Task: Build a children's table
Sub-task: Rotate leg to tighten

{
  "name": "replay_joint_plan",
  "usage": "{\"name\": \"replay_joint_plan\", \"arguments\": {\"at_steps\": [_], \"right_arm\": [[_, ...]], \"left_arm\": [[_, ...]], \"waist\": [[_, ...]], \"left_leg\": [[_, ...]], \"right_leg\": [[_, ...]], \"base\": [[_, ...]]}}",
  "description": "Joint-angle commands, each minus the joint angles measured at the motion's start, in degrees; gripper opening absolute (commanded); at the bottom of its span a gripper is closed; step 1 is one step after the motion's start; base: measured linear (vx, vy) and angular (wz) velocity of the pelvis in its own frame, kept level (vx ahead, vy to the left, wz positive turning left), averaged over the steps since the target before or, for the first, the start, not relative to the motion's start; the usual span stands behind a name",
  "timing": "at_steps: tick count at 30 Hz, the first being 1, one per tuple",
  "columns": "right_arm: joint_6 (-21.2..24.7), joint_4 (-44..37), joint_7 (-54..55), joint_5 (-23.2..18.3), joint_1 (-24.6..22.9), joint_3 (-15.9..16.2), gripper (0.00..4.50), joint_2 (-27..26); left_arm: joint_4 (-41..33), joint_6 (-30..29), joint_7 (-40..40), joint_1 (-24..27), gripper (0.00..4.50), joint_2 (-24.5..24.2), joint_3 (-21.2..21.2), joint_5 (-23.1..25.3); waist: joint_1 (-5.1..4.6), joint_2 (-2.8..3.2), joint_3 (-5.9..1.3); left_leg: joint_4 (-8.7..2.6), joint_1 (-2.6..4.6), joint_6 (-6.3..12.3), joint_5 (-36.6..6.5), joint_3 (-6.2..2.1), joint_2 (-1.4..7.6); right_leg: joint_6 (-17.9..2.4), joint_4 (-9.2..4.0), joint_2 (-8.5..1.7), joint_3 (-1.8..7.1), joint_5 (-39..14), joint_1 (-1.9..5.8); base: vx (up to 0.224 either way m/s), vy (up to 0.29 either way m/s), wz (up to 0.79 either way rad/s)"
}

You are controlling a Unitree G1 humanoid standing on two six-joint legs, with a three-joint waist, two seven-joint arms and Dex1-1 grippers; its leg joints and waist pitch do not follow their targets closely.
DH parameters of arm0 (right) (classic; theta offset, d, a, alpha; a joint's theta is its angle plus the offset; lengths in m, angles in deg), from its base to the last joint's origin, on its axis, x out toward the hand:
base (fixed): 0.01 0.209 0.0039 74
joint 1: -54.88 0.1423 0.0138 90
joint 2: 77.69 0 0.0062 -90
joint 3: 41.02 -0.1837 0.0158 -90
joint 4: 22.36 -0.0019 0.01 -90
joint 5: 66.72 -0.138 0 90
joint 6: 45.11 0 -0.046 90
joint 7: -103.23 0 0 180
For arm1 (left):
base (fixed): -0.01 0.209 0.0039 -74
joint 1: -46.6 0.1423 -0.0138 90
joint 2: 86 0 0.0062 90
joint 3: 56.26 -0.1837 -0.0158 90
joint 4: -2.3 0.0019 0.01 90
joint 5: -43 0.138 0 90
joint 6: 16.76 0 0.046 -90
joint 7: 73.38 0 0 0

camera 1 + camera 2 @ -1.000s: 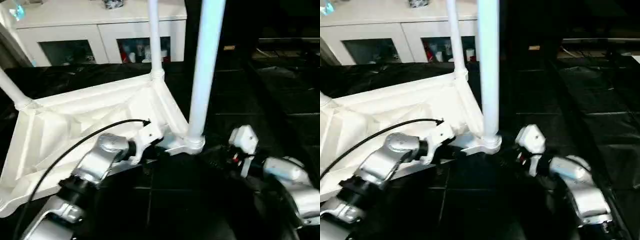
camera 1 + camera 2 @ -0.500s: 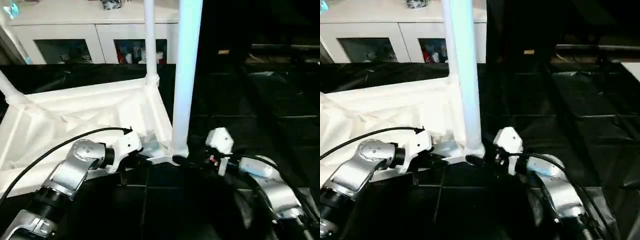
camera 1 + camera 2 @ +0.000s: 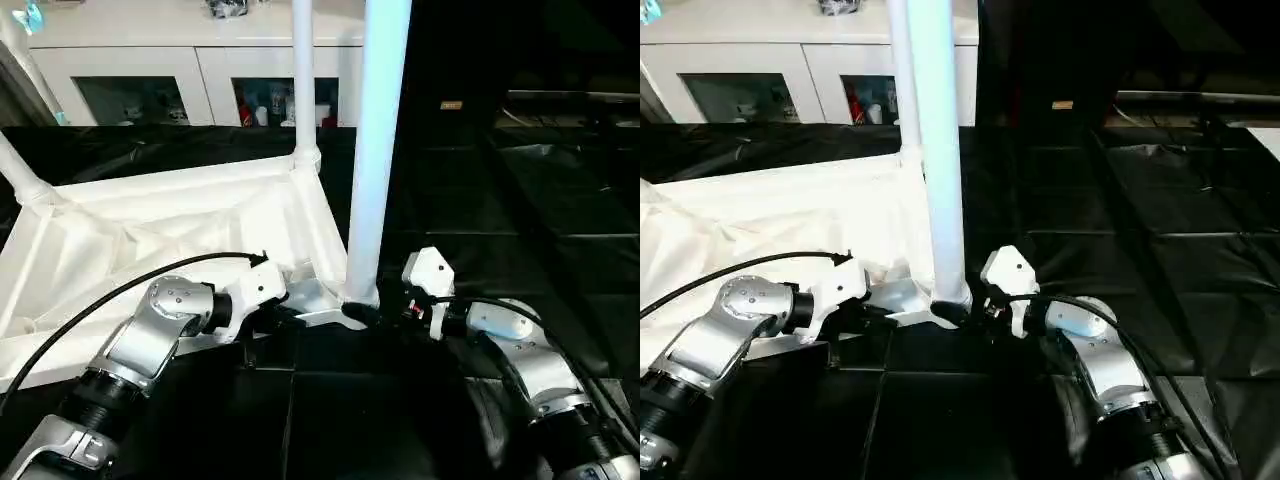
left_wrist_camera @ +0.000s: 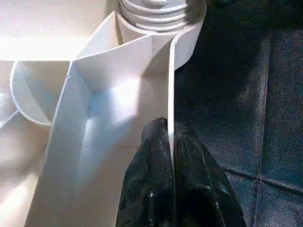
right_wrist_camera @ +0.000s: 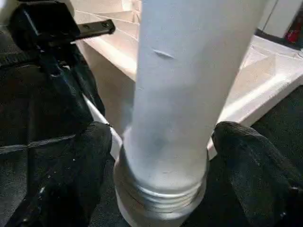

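The children's table [image 3: 170, 230] lies upside down, white, on the black sheet. Three of its legs stand up in corner sockets: the near leg [image 3: 375, 150], a rear leg [image 3: 303, 80] and a left leg [image 3: 15, 170]. My left gripper [image 4: 170, 137] is shut on the thin rim [image 4: 171, 85] of the top, just beside the near leg's socket [image 4: 161, 9]. My right gripper [image 5: 161, 142] is open around the ribbed base of the near leg [image 5: 189, 85], one black finger [image 5: 80, 161] on each side and close to it.
A white glass-door cabinet [image 3: 150, 60] stands behind the big black-sheeted table [image 3: 520, 220]. The sheet runs bare to the right of my right arm [image 3: 530, 360]. A black cable [image 3: 120, 295] loops over my left forearm.
My right gripper has moved left to the near leg's base and now straddles it, still open. The left gripper stays shut on the rim. The camera has shifted.
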Motion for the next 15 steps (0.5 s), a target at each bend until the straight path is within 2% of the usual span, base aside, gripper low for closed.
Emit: {"name": "replay_joint_plan", "arguments": {"at_steps": [1, 8, 10, 12, 13, 14, 15], "right_arm": [[-0.9, 0.8, -1.1, 0.2, 1.1, 0.8, 3.79, -0.1], [-1.7, 3.0, -1.2, 0.5, 2.4, 0.6, 3.79, -0.6], [-2.1, 3.9, -1.3, 0.7, 2.6, 0.6, 3.79, -0.8], [-2.3, 4.7, -1.2, 0.9, 3.1, 0.6, 3.51, -1.2], [-2.7, 5.5, -1.3, 1.1, 3.4, 0.7, 3.51, -1.4], [-3.1, 6.1, -1.3, 1.4, 3.7, 0.9, 3.51, -1.4], [-3.2, 6.2, -1.3, 1.5, 3.7, 1.0, 3.51, -1.4]], "left_arm": [[1.8, -0.2, 0.7, 0.0, 0.02, -0.6, 0.6, 0.6], [1.6, -0.1, 0.6, 0.4, 0.02, -0.4, 0.1, 0.5], [1.5, -0.1, 0.7, 0.6, 0.02, -0.4, 0.1, 0.5], [1.4, -0.1, 0.6, 0.7, 0.0, -0.6, 0.2, 0.4], [1.3, -0.1, 0.5, 0.9, 0.0, -0.7, 0.2, 0.4], [1.2, -0.2, 0.5, 1.0, 0.0, -0.7, 0.2, 0.4], [1.2, -0.2, 0.5, 1.0, 0.0, -0.7, 0.2, 0.4]], "waist": [[0.8, -0.69, -3.56], [0.83, -0.99, -3.68], [0.84, -0.91, -3.69], [0.82, -0.9, -3.74], [0.86, -0.89, -3.71], [0.82, -0.62, -3.64], [0.81, -0.76, -3.68]], "left_leg": [[-3.81, -0.84, 6.01, -3.0, -0.98, 2.93], [-3.73, -0.89, 6.12, -2.2, -0.98, 2.9], [-3.69, -0.88, 6.29, -1.9, -0.97, 2.89], [-3.65, -0.92, 6.55, -1.4, -0.96, 2.87], [-3.65, -0.92, 6.58, -1.5, -0.96, 2.86], [-3.67, -0.92, 6.51, -1.6, -0.96, 2.88], [-3.64, -0.91, 6.42, -1.8, -0.95, 2.86]], "right_leg": [[-14.1, -3.58, -4.59, 3.16, -11.4, 3.8], [-14.5, -3.36, -4.58, 3.16, -10.4, 3.89], [-14.6, -3.31, -4.58, 3.13, -10.0, 3.82], [-15.0, -3.19, -4.57, 3.13, -9.0, 3.85], [-15.1, -3.25, -4.56, 3.13, -9.0, 3.86], [-15.2, -3.31, -4.52, 3.09, -9.0, 3.8], [-15.2, -3.23, -4.51, 3.09, -8.8, 3.85]], "base": [[0.0, 0.0, 0.0], [0.0, 0.0, 0.0], [0.0, 0.0, 0.0], [0.0, 0.0, 0.0], [0.0, 0.0, 0.0], [0.0, 0.0, 0.0], [0.0, 0.0, 0.0]]}}
